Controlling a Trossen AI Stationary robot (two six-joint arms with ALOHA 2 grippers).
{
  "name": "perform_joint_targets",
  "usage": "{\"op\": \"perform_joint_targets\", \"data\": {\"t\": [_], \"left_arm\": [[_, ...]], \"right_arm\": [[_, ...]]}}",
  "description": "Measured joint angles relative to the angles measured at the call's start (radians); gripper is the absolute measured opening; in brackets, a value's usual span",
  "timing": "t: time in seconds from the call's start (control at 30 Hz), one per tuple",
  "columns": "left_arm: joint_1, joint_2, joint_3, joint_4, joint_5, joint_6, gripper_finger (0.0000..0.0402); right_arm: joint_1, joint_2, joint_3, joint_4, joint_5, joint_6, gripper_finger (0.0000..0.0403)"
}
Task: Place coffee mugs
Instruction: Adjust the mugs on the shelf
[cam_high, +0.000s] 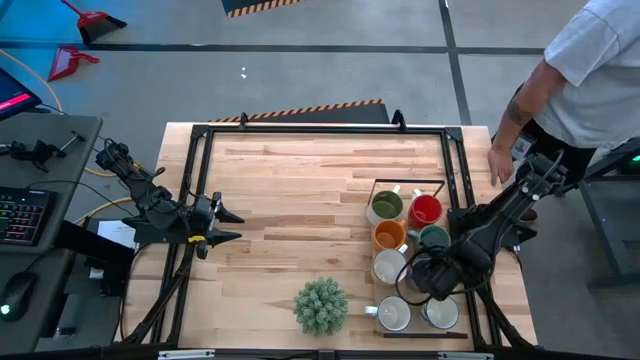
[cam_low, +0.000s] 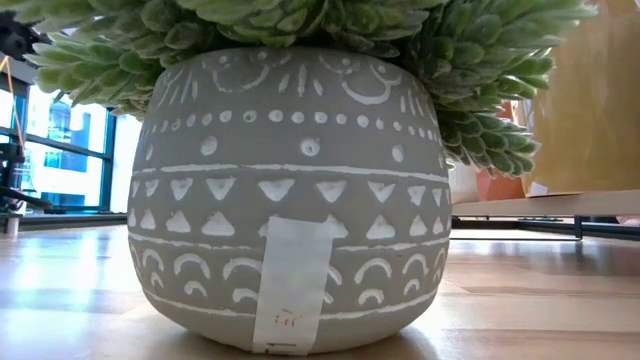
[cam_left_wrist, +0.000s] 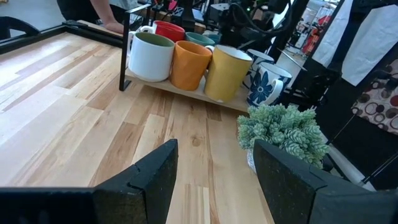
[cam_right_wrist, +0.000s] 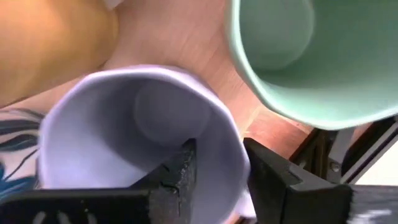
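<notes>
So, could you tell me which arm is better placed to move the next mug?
Right: the right gripper straddles a white mug's wall on the tray. The left gripper hangs open, apart.

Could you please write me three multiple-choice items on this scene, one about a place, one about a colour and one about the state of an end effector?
1. Where on the table do the coffee mugs stand?
A. Clustered on a tray at the right side
B. Spread along the left edge
C. Stacked at the centre

2. What colour is the mug beside the green-lined one at the far end of the tray?
A. Black
B. Red
C. Purple

3. What is the right end effector doing?
A. Resting open on bare wood
B. Gripping the plant
C. Straddling the wall of a white mug, one finger inside

Answers: 1 A, the high view shows them all grouped inside the tray frame at the right. 2 B, the red mug sits next to it. 3 C, the right wrist view shows the white mug rim between the fingers.
</notes>
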Motion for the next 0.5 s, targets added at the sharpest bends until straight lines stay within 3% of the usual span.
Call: {"op": "perform_joint_targets", "data": {"t": [0.33,0.5], "left_arm": [[0.000,0.000,0.000,0.000,0.000,0.000,0.0197],[0.000,0.000,0.000,0.000,-0.004,0.001,0.0197]], "right_arm": [[0.000,0.000,0.172,-0.198,0.076,-0.052,0.0108],[0.000,0.000,0.237,-0.198,0.141,-0.085,0.0108]]}}
